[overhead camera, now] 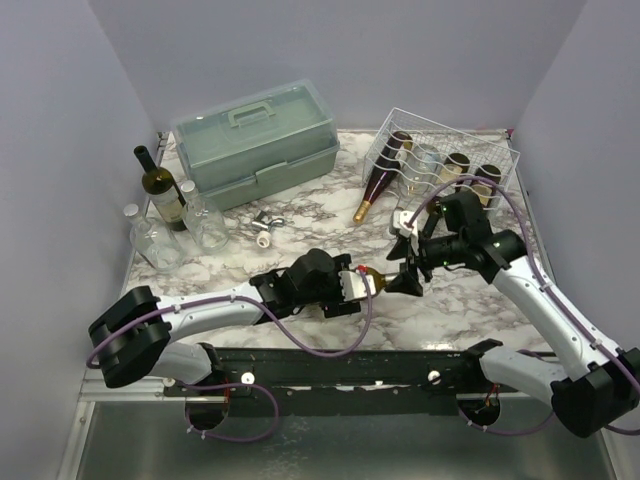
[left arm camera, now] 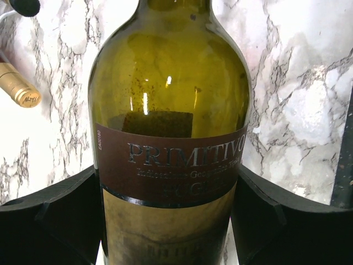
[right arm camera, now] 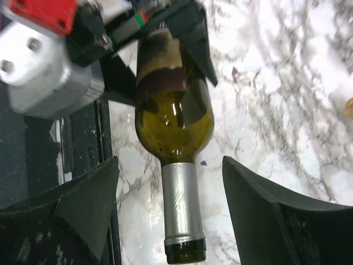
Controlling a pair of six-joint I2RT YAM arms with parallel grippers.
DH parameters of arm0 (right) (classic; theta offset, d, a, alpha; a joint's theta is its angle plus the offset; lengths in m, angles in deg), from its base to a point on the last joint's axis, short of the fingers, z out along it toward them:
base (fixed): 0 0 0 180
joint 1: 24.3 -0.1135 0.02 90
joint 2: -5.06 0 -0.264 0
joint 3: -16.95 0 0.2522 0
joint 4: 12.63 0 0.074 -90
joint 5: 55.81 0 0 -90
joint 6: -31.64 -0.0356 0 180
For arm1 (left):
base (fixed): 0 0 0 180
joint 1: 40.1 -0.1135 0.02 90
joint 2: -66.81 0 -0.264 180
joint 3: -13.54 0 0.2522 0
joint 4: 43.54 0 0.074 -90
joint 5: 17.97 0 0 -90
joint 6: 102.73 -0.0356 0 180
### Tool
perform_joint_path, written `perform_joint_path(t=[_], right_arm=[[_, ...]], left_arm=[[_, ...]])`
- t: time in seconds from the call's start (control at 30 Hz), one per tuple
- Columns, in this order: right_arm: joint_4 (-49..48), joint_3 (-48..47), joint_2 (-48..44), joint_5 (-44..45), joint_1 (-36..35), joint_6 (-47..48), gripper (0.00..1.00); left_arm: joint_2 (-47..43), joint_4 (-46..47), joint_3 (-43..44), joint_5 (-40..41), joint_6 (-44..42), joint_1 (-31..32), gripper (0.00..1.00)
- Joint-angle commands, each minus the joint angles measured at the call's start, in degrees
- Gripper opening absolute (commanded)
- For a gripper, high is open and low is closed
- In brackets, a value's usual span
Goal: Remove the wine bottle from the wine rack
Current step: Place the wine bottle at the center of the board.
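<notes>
**Bottle clear of the rack, carried by one gripper alone**

Left gripper (left arm camera: 168, 218): jaws closed on the wine bottle (right arm camera: 174, 116), one finger on each side of the body at the dark label band.

Right gripper (right arm camera: 170, 179): jaws wide apart, flanking the neck with a gap on both sides. No contact, nothing held.

Location: the bottle is out of the wine rack (overhead camera: 505, 160), in front of it on the side toward the arm bases. It is tilted over the table (overhead camera: 330, 210), neck up toward the right gripper. Whether it rests on the marble or hangs above it cannot be told.

Risks, as judged:
- Smooth round glass in a single side grip may twist or slide, with the neck unsupported.
- The right fingers sit close around the neck, so a sideways withdrawal could knock it and lever the bottle out of the grip.
- A gold-capped bottle (overhead camera: 378, 183) leans out of the rack's front corner; a careless right-arm swing there could dislodge it.

Condition of the bottle: olive-green glass, a brown band reading PRIMITIVO above a paler label, a silver sleeve on the neck. Dark specks show inside. It appears empty.
</notes>
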Motion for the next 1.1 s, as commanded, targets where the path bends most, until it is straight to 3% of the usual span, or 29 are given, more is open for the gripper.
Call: perform_joint_path(t=[0.0, 0.2, 0.4, 0.67, 0.77, 1.07], right_arm=[[6.18, -8.21, 1.41, -4.46, 0.39, -2.51, 0.79], [11.84, -17.65, 2.21, -6.40, 0.37, -7.70, 0.79], [-1.44, -17.35, -2.17, -4.75, 0.37, -28.41, 0.79], [-12.92, -15.93, -3.85, 10.02, 0.45, -49.70, 0.82], [-16.58, -13.00, -3.80, 13.44, 0.70, -53.74, 0.82], [-22.02, -6.10, -2.94, 9.47, 1.09, -54.64, 0.81]], left_arm=[[-4.43, 8.13, -1.53, 0.54, 6.78, 0.06, 0.00], [-6.68, 16.05, -5.77, 1.09, 15.22, 0.06, 0.00], [-8.88, 24.24, -8.72, 1.25, 23.61, 0.06, 0.00], [-9.90, 40.78, -13.33, 3.80, 33.45, 0.06, 0.00], [-9.08, 45.67, -14.08, 4.98, 35.54, 0.06, 0.00], [-5.90, 51.79, -14.26, 5.73, 38.33, 0.33, 0.00]])
